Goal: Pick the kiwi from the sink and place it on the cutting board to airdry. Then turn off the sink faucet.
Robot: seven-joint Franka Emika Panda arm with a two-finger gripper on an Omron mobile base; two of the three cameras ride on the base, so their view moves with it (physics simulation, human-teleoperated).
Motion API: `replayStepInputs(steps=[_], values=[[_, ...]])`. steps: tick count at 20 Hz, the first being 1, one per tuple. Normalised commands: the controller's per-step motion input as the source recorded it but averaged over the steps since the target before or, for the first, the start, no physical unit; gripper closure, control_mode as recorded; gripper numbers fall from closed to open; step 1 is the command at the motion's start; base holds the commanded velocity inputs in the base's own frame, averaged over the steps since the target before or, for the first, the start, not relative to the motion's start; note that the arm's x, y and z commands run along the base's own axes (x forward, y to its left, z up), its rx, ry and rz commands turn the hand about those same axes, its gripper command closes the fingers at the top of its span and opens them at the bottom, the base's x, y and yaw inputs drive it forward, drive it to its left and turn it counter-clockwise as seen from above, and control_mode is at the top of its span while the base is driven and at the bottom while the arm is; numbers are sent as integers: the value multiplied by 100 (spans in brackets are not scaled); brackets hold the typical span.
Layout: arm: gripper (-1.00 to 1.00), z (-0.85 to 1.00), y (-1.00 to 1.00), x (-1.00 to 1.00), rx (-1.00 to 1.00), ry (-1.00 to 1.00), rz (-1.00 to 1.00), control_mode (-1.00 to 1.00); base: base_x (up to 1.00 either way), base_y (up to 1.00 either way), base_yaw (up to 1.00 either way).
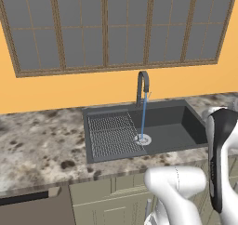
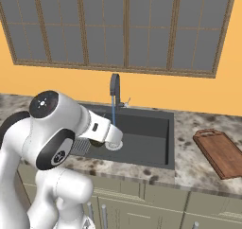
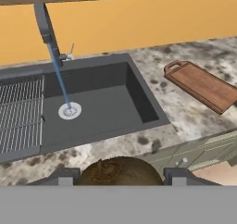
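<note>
While the gripper (image 3: 121, 181) pinched the kiwi (image 3: 121, 172) above the counter edge, any slip before the cutting board (image 3: 203, 86) risked dropping the round fruit, which would roll.

base views flank the sink (image 1: 153, 122); hand view nearer.

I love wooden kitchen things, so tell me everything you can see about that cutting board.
The cutting board is a reddish-brown wooden rectangle with rounded corners and a darker raised rim; the end nearer the wall looks shaped into a short handle. It lies flat on the speckled stone counter, to the right of the sink and apart from it, set at a slant to the counter's front edge. Nothing rests on it, and only the counter touches it.
</note>
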Motion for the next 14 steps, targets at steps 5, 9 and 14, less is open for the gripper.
replayStepInputs(steps=[5, 9, 14], values=[[100, 0, -27, 0, 0, 0, -8, -100, 0, 0, 0], [100, 0, -24, 0, 0, 0, -6, -100, 0, 0, 0], [100, 0, -27, 0, 0, 0, -7, -100, 0, 0, 0]])
